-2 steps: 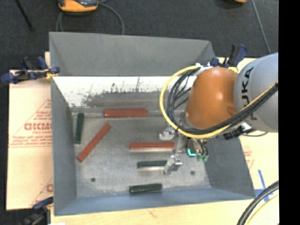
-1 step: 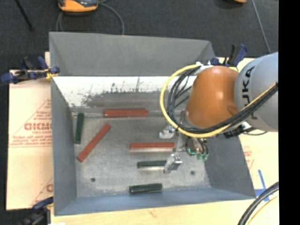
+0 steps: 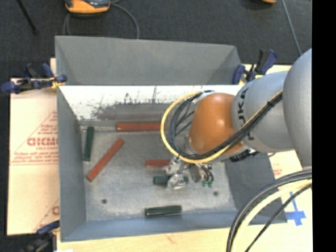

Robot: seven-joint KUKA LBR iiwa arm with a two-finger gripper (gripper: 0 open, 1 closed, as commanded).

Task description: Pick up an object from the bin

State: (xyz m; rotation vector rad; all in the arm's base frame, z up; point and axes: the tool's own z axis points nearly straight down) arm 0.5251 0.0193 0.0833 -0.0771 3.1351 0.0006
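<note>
A dark green bar [image 3: 163, 211] lies by the near wall of the bin [image 3: 71, 182]. Farther in, the gripper [image 3: 178, 178] hangs low, with a small dark green block [image 3: 159, 180] just beside it on the left. How far the gripper is open cannot be told. A short red piece [image 3: 157, 163] lies just beyond.

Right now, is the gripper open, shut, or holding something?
Gripper: cannot be told; it sits beside a small dark green block, near a short red bar.

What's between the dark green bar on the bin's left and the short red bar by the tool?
In the camera view, a long red bar lies diagonally across that stretch.
</note>
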